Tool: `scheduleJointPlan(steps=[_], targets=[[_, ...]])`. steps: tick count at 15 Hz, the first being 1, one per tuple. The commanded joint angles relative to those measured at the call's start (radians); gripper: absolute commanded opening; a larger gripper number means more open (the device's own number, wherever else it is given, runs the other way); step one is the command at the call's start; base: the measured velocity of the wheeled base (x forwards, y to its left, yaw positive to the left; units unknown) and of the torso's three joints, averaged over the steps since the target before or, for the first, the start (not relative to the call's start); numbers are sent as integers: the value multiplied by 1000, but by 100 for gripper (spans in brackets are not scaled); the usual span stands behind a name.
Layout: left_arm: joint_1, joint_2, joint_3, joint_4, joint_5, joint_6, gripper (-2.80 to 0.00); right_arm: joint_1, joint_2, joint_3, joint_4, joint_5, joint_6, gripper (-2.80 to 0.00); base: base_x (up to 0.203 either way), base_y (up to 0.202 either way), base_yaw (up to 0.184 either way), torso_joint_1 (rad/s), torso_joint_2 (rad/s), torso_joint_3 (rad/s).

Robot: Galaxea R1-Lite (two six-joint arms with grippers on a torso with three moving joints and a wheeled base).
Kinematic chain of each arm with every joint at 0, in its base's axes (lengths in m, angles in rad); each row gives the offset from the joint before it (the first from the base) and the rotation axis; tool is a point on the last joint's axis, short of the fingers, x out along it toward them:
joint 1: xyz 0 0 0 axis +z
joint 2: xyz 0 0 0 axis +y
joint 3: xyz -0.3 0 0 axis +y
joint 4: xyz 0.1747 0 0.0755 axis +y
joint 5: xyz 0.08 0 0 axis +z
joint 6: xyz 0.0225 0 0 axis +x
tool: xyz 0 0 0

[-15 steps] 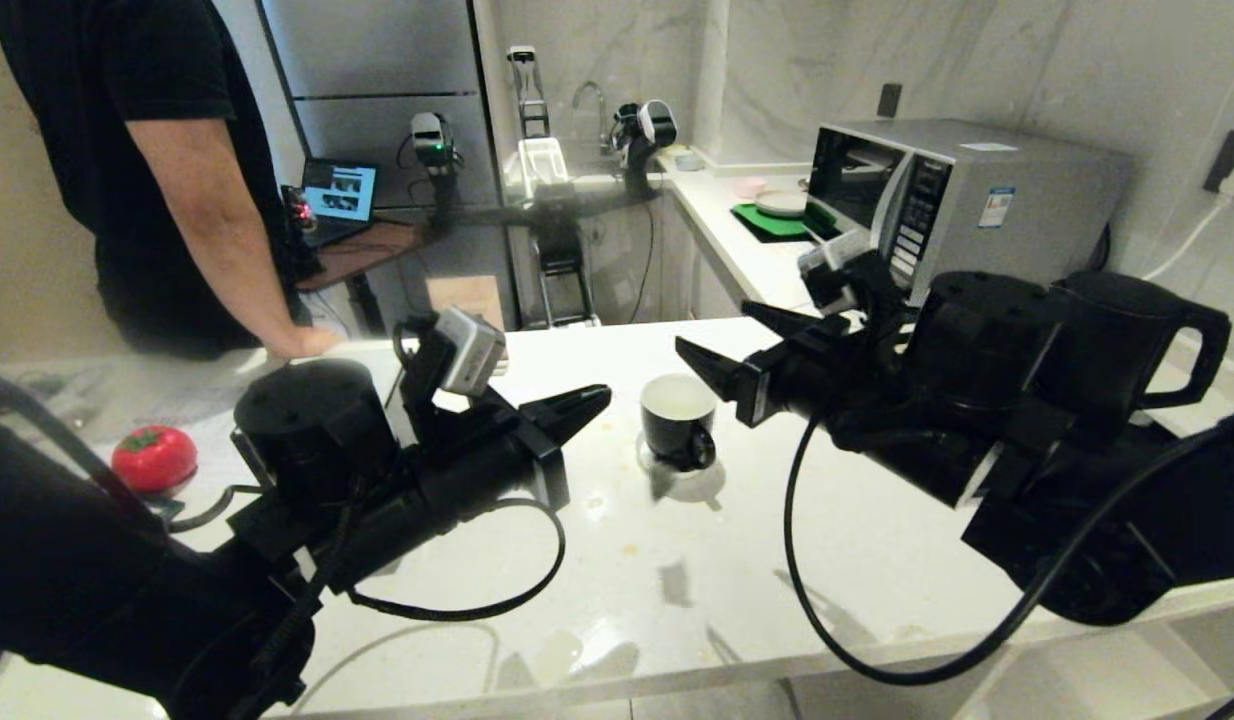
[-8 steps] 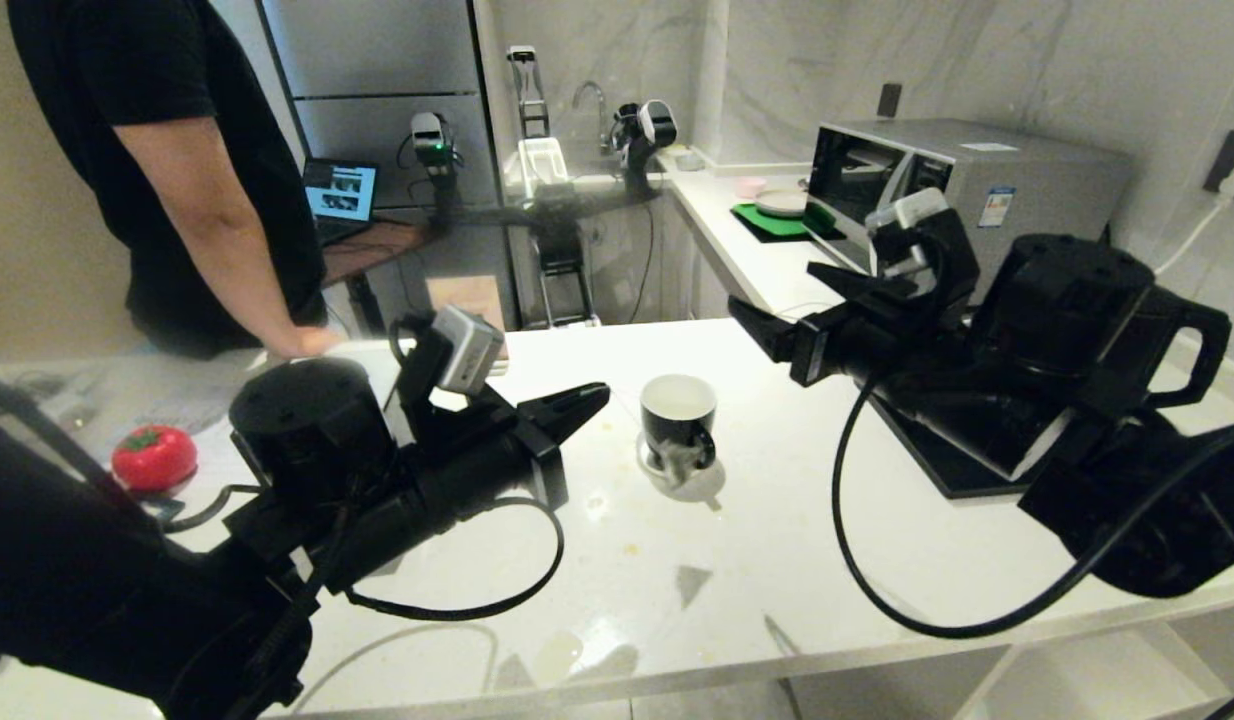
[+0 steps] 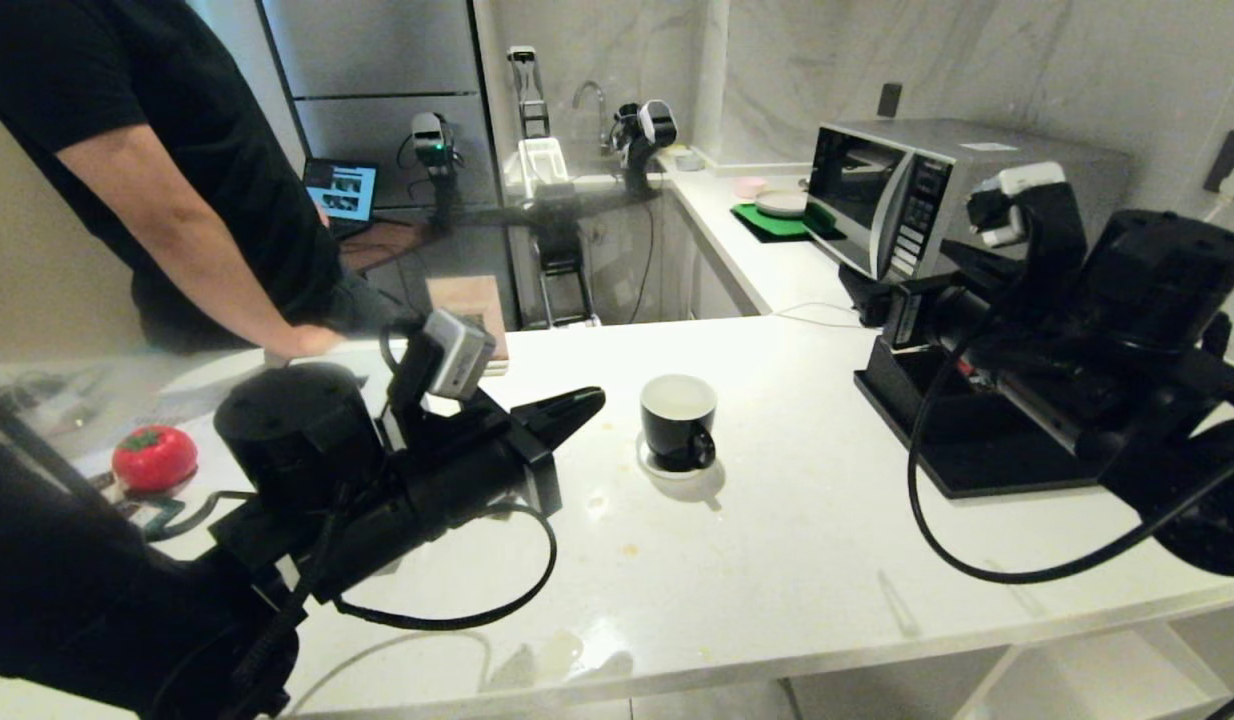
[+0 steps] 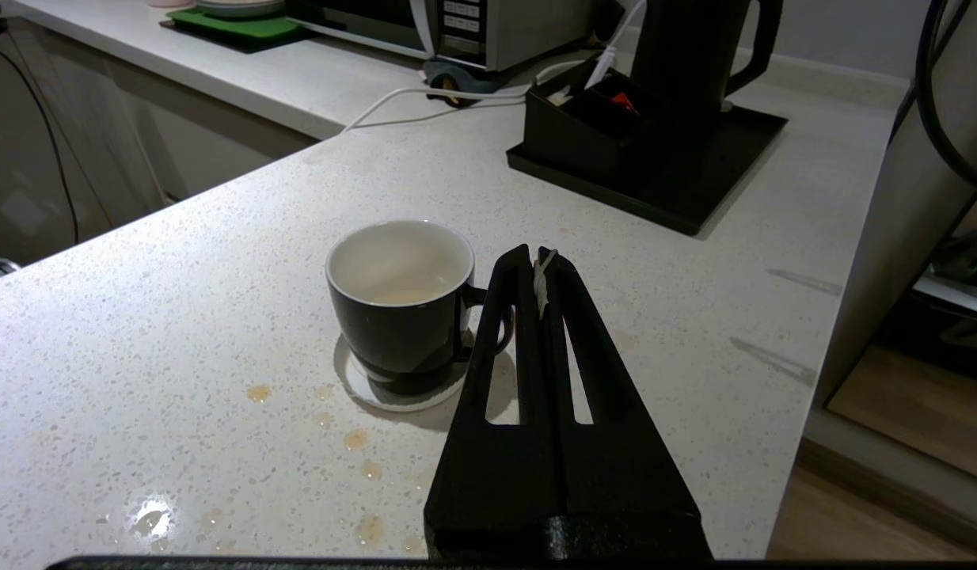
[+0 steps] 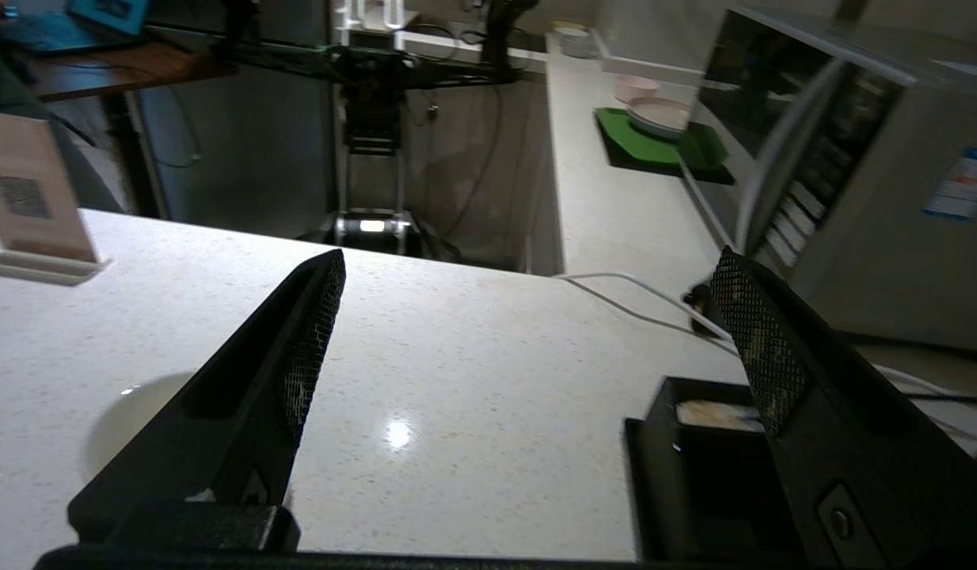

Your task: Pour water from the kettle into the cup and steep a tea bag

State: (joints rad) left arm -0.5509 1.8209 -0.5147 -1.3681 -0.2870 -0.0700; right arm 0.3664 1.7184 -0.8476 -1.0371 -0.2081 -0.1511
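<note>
The black cup (image 3: pixel 678 420) with its white inside stands on a white coaster (image 4: pixel 362 388) mid-counter, pale liquid in its bottom (image 4: pixel 401 294). My left gripper (image 3: pixel 597 398) hovers just left of the cup, shut, with a pale strand (image 4: pixel 540 281) of the tea bag pinched at its tips; the pouch itself does not show. The matte black kettle (image 4: pixel 694 55) stands on a black tray (image 4: pixel 694 182) at the right; my right arm (image 3: pixel 1037 330) hides it in the head view. My right gripper (image 5: pixel 528 317) is open and empty above the tray's far-left corner.
A black box (image 5: pixel 710 416) holding pale packets sits on the tray. A microwave (image 3: pixel 937 190) stands behind, with a white cable (image 4: pixel 425 99) across the counter. A person (image 3: pixel 177 200) leans a hand on the far left edge. A red tomato-shaped object (image 3: pixel 154 457) sits left. Brownish drops (image 4: pixel 354 439) spot the counter.
My right arm has swung right and back, from beside the cup to over the black tray, with its jaws spread. The left gripper has stayed put. The person has shifted slightly.
</note>
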Motion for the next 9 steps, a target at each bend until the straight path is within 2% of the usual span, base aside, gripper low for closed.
scheduleJointPlan(steps=[1,3,4,9], targets=[[2,-11,11,-8,-1,-1,-280,-20,-47,36,-7,-11,-1,0,0,0,0,0,0,0],[2,-18,20,-8,-1,-1,-280,-26,-76,68,-9,-11,-1,0,0,0,0,0,0,0],[2,-20,24,-8,-1,1,-280,-26,-87,82,-9,-11,-1,-280,0,0,0,0,0,0],[0,-21,32,-8,-1,1,-280,-26,-172,166,-19,-7,1,-280,0,0,0,0,0,0]])
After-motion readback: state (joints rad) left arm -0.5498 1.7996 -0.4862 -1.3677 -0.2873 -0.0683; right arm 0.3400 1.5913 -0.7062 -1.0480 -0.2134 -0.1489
